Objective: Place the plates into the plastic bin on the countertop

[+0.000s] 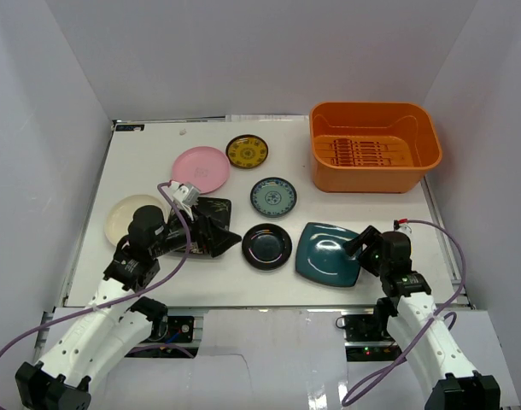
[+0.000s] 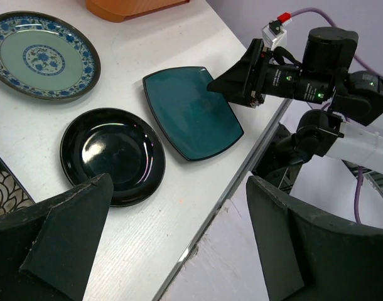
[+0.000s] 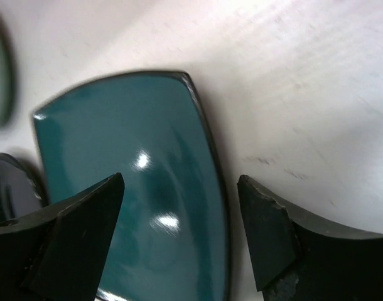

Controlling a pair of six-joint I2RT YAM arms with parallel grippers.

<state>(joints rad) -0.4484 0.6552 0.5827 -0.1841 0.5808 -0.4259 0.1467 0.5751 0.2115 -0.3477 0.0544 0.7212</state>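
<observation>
Okay, your right gripper (image 3: 181, 188) gapes wide, empty, over the teal plate (image 3: 116, 144) at the near edge; left gripper (image 2: 179, 194) wide too, empty.

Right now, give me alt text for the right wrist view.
The open right gripper straddles one edge of the dark teal square plate, which lies flat on the white countertop. A glossy black round plate peeks in at lower left.

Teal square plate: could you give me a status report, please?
Both open: left gripper empty, right gripper over edge of teal square plate; orange bin empty; nothing blocking.
</observation>
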